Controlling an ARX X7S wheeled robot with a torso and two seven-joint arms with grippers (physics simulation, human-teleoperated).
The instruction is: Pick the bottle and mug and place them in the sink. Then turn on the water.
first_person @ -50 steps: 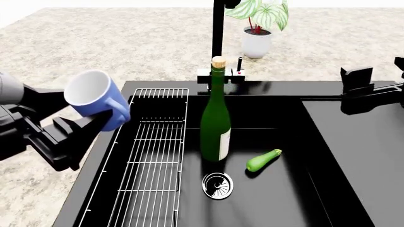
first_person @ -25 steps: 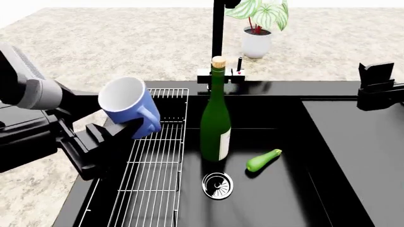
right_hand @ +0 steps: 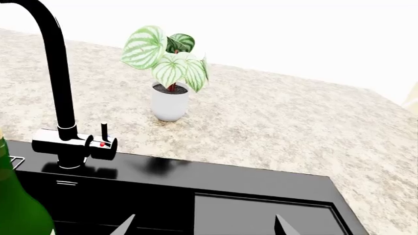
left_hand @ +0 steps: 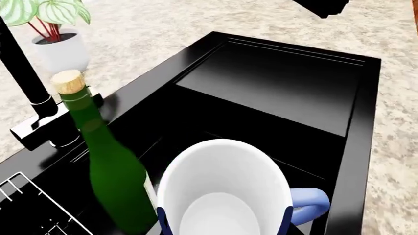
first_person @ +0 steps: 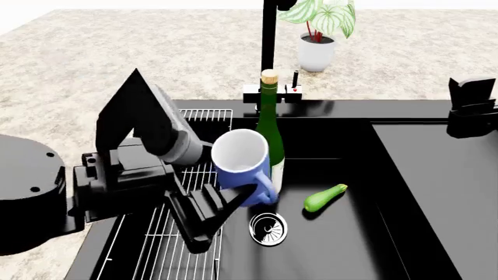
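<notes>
The blue mug (first_person: 241,165) is held in my left gripper (first_person: 232,199), tilted, above the basin of the black sink (first_person: 435,192), right in front of the bottle. The green bottle (first_person: 269,114) stands upright in the basin below the black faucet (first_person: 269,46). The left wrist view looks into the mug's white inside (left_hand: 222,196), with the bottle (left_hand: 111,166) close beside it. My right gripper (first_person: 470,111) is open and empty over the sink's far right rim; its fingertips (right_hand: 127,223) stand wide apart. No water stream shows.
A green zucchini (first_person: 325,198) lies in the basin near the steel drain (first_person: 267,228). The white wire rack (first_person: 190,175) spans the basin's left side, under my left arm. A white plant pot (first_person: 316,52) stands behind the faucet's lever (right_hand: 103,132).
My left arm has carried the mug to the right, from over the sink's left edge and the rack to over the basin beside the bottle. The right gripper has shifted slightly right.
</notes>
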